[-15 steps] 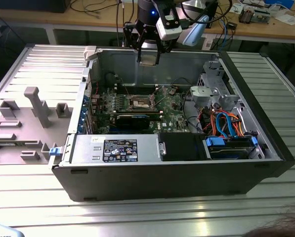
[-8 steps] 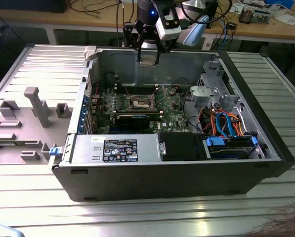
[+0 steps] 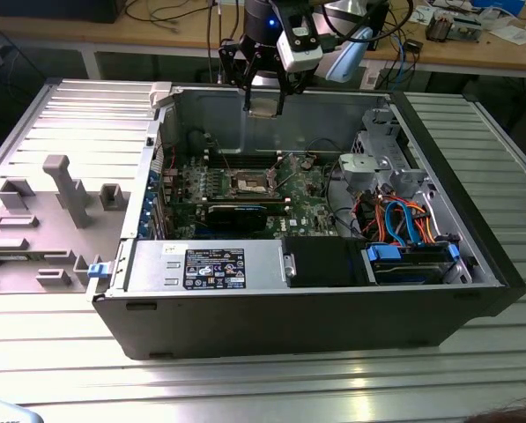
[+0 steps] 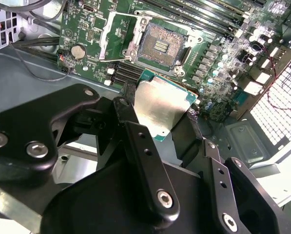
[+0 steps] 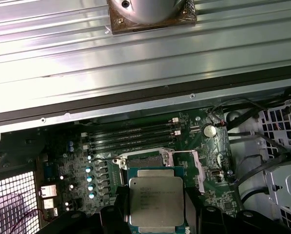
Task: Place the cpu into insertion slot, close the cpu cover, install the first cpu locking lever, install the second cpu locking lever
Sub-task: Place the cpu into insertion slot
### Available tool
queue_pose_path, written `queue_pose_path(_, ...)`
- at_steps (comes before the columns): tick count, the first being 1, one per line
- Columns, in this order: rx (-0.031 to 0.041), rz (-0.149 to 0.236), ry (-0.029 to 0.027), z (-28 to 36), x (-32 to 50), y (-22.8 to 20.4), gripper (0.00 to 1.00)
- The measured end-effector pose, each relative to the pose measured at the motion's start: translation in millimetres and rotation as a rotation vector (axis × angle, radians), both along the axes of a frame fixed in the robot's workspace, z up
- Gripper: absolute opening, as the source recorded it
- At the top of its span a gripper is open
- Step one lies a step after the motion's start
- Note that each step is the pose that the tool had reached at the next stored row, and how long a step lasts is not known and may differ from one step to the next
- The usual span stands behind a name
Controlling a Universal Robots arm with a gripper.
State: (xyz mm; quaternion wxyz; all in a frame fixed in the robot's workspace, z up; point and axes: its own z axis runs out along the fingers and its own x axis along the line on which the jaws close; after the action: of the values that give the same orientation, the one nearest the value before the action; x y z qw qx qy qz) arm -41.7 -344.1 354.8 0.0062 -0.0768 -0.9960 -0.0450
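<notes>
Cpu (image 4: 162, 105), clamped by its edges in the tool (image 4: 157, 114), hangs above the open insertion slot (image 4: 162, 46); I judge it must go down flat, corners aligned, clear of the raised cpu cover (image 4: 105, 36)

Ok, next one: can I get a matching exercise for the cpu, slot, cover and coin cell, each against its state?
Things:
1. cpu
2. slot
3. cover
4. coin cell

States:
A. empty, contacts bare
B. round and silver, sitting on the board
C. gripped between the fingers, above the board
D. swung open beside the slot

Pairs: 1-C; 2-A; 3-D; 4-B
</notes>
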Motion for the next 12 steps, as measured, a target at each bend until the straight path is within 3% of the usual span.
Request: queue_pose_path(12, 0.0001, -0.008, 0.0000, -0.1, 0.0, 0.0, 0.54)
